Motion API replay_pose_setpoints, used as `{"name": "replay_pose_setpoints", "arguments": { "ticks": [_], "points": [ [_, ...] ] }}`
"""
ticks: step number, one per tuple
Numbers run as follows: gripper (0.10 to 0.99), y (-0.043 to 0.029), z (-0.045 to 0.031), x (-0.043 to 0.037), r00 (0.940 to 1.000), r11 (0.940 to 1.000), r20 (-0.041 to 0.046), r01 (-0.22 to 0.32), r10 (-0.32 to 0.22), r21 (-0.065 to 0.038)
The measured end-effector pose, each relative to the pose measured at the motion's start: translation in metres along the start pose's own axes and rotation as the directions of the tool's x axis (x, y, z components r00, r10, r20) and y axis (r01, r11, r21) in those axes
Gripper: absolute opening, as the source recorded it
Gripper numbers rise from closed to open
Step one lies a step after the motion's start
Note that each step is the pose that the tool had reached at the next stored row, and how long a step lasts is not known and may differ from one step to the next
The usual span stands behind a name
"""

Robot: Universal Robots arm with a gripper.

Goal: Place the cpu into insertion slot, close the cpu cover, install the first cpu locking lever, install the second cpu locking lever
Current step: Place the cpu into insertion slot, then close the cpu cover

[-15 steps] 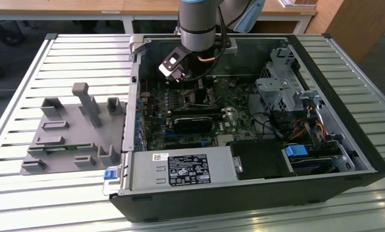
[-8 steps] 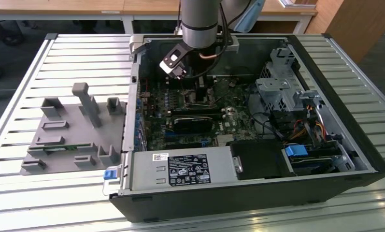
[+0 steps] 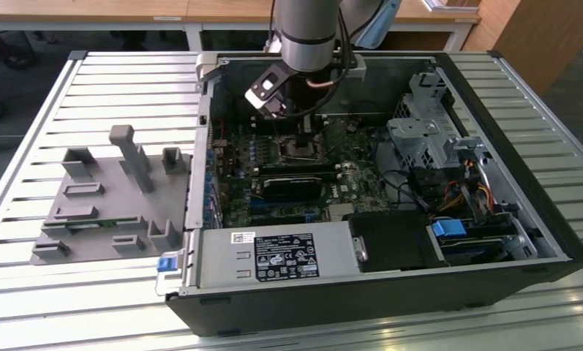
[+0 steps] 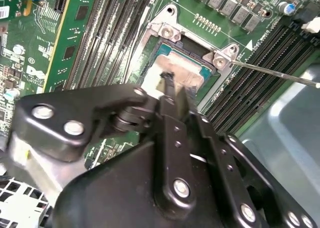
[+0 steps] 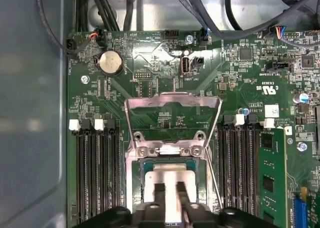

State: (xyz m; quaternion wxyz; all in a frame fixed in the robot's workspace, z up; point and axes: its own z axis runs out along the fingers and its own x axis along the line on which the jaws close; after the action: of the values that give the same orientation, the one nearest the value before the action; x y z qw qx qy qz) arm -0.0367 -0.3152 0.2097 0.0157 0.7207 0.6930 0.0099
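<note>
My arm point(image 3: 306, 29) comes in at the upper middle of the exterior view, close to plumb, with the wrist down inside the open computer case point(image 3: 369, 307) that takes up the centre and right of that frame. My claw point(image 3: 308, 131) points straight down at the green board point(image 3: 235, 191), just above the frame's centre.

In the first wrist view my two fingertips point(image 5: 159, 192) stand a narrow gap apart with nothing clamped between them, and bright metal shows through the gap. That metal is the cpu point(image 5: 170, 175). It lies flat with its dull silvery top facing up at me, right under my tips and inside the insertion slot point(image 4: 164, 49). The chip is square, so it has no long side, and its edges run true with the slot's rim.

The cpu cover point(image 5: 172, 99) is swung open. Its windowed frame sits beyond the slot, on the side of the coin battery point(image 5: 109, 62). Memory slots point(image 5: 92, 173) flank the socket on both sides.

In the second wrist view a thin locking lever point(image 4: 270, 73) reaches out long and straight from the slot's corner across those dark slots, unlatched
</note>
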Motion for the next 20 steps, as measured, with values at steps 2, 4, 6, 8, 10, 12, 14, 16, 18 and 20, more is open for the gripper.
{"name": "replay_pose_setpoints", "arguments": {
  "ticks": [2,4,6,8,10,12,14,16,18,20],
  "points": [
    [0.165,0.0001,-0.0009,0.0000,1.0000,1.0000,0.0001,0.000,0.000,0.001],
    [0.110,0.0001,-0.0021,0.0000,1.0000,1.0000,0.0000,0.000,0.000,0.003],
    [0.106,0.0002,-0.0032,0.0000,1.0000,1.0000,0.0000,0.000,0.000,0.003],
    [0.106,0.0002,-0.0039,0.0000,1.0000,1.0000,0.0000,0.000,0.000,0.004],
    [0.106,0.0002,-0.0053,0.0000,1.0000,1.0000,-0.0001,0.000,0.000,0.004],
    [0.106,0.0003,-0.0072,-0.0001,1.0000,1.0000,0.0000,0.000,0.000,0.005],
    [0.106,0.0004,-0.0086,-0.0001,1.0000,1.0000,0.0000,0.000,0.000,0.005],
    [0.106,0.0004,-0.0098,-0.0001,1.0000,1.0000,0.0000,0.000,0.000,0.005],
    [0.106,0.0004,-0.0111,-0.0001,1.0000,1.0000,0.0000,0.000,0.000,0.005],
    [0.106,0.0005,-0.0126,-0.0001,1.0000,1.0000,0.0000,0.000,0.000,0.005]
  ]
}}
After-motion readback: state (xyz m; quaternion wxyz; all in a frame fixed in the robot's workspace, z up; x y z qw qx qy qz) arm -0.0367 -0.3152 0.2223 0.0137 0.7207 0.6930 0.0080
